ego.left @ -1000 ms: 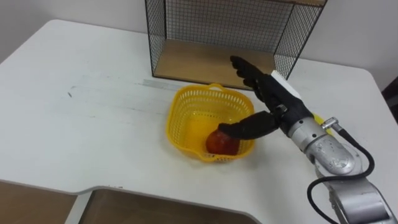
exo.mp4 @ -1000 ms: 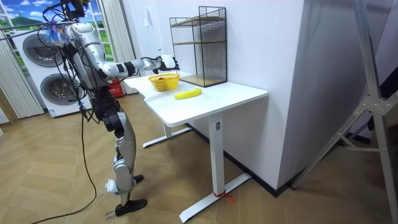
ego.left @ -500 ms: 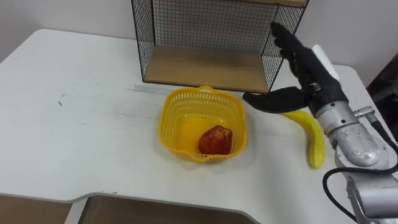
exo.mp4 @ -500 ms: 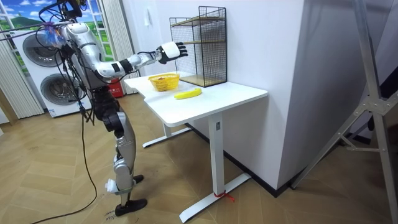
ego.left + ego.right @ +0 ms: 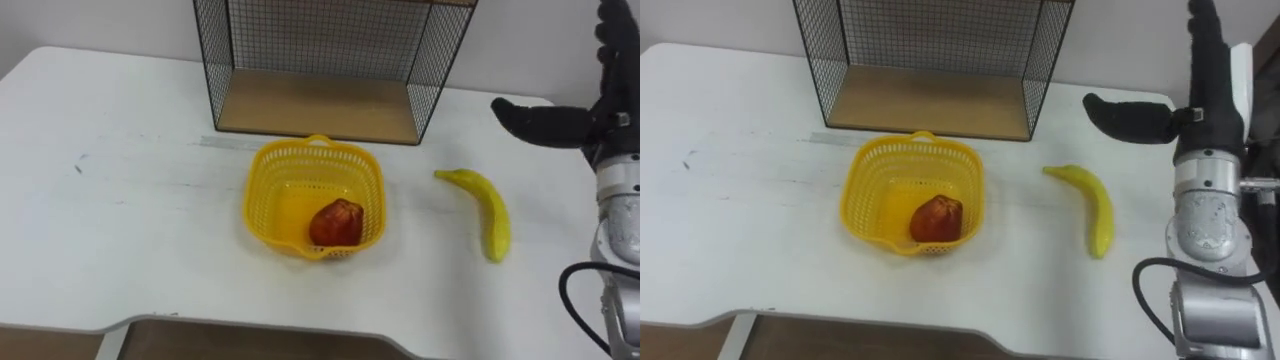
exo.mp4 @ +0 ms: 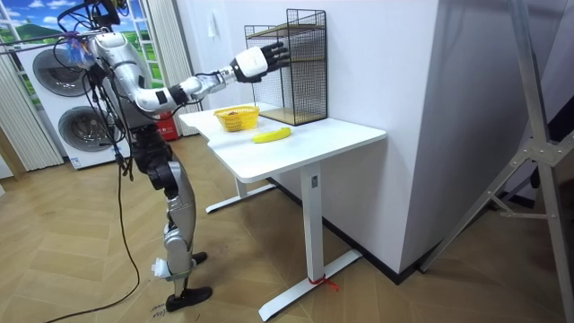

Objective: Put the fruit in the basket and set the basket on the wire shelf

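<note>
Closest to me on the white tabletop [image 5: 120, 220] sits the yellow basket [image 5: 257, 200], upright, with a red fruit [image 5: 335, 222] lying inside against its near right wall. Just to the right of it, apart from the basket, a banana [image 5: 487, 212] lies flat on the bare surface, stem end pointing back toward the shelf. Beyond and right of the banana I see my right hand [image 5: 1208, 110], holding nothing, fingers straight and thumb spread wide toward the left. The right eye view gives me those fingers cut off at the top, pointing up and away, and the left eye view crops them at its edge too. Behind the basket stands the wire shelf [image 5: 315, 105], its wooden bottom board bare and its open front facing me. The room view adds what the head camera cannot: the robot stands upright at the tabletop's long front side, washing machines [image 6: 63, 90] behind it, with the right arm stretched forward and raised, the hand held in the air well above the tabletop, level with the shelf's upper tier and close in front of it.
</note>
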Robot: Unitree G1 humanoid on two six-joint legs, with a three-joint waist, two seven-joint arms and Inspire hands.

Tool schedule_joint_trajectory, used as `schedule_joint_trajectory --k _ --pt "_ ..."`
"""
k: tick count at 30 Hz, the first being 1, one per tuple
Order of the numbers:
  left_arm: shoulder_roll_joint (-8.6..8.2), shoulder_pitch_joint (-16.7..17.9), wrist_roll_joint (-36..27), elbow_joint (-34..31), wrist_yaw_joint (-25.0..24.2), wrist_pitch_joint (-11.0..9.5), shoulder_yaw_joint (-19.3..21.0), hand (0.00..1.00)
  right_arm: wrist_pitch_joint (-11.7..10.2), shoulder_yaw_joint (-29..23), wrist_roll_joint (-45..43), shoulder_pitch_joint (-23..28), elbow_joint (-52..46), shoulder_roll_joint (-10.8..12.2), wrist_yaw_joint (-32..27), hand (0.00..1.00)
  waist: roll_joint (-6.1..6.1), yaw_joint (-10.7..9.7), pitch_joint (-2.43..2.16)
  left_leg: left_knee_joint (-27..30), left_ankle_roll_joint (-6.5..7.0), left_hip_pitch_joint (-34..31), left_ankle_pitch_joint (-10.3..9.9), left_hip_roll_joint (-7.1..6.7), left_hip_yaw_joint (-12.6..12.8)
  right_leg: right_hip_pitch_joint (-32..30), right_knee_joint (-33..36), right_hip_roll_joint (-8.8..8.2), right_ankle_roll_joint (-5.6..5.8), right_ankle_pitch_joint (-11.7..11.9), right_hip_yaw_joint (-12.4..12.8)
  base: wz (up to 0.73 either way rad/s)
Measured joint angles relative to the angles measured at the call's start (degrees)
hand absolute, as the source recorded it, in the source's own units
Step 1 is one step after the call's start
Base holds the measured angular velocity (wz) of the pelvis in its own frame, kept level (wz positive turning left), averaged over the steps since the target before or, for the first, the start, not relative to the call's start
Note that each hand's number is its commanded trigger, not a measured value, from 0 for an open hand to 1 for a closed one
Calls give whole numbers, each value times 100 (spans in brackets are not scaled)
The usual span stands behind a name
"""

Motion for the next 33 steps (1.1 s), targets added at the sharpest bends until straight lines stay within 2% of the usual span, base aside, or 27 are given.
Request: schedule_joint_trajectory --k 4,7,8,15,19,23,26,30,33 --pt "-1 8 10 -64 -16 114 -4 0 31 17 22 -2 751 -2 21 0 15 0 2 -11 8 -8 5 -10 -5 -17 -5 -16 5 2 -41 1" --pt "1 29 8 -150 -24 223 -7 0 166 65 39 -2 1072 -3 87 0 25 -4 -3 -28 9 -8 6 -12 -6 -24 -7 -17 6 3 -41 0" --pt "1 33 7 -164 -25 268 -7 0 259 70 38 -2 1097 -3 119 0 30 -4 -6 -41 11 -7 9 -13 -5 -29 -7 -17 6 3 -40 0" --pt "1 65 2 -235 -30 458 1 0 457 95 3 -18 1101 -4 268 0 -6 -82 -19 -74 20 0 21 -22 -5 -33 -10 -22 6 2 -26 0" --pt "6 80 106 -323 -123 591 116 0 617 111 -200 -45 1226 -24 563 0 -91 -63 -37 -62 20 3 21 -19 17 -44 -9 -20 6 2 -9 -2" --pt "8 22 106 -324 -212 660 120 0 795 280 -229 -75 1376 -145 981 0 -112 44 -29 -89 21 57 19 -12 75 -58 -1 -22 10 4 47 -8" --pt "15 -28 107 -325 -283 701 147 0 966 292 -264 -190 1538 -148 1299 0 -124 88 -24 -108 22 40 18 -11 70 -63 3 -23 10 4 37 0" --pt "26 -44 101 -339 -371 764 245 0 990 292 -312 -456 2009 -151 1567 0 -166 81 -10 -87 22 27 19 -11 70 -60 2 -22 10 4 34 0" --pt "31 -54 98 -340 -461 765 264 0 1018 292 -375 -692 2403 -156 1765 0 -180 72 -17 -51 27 -8 22 -12 70 -67 20 -28 13 7 21 2"
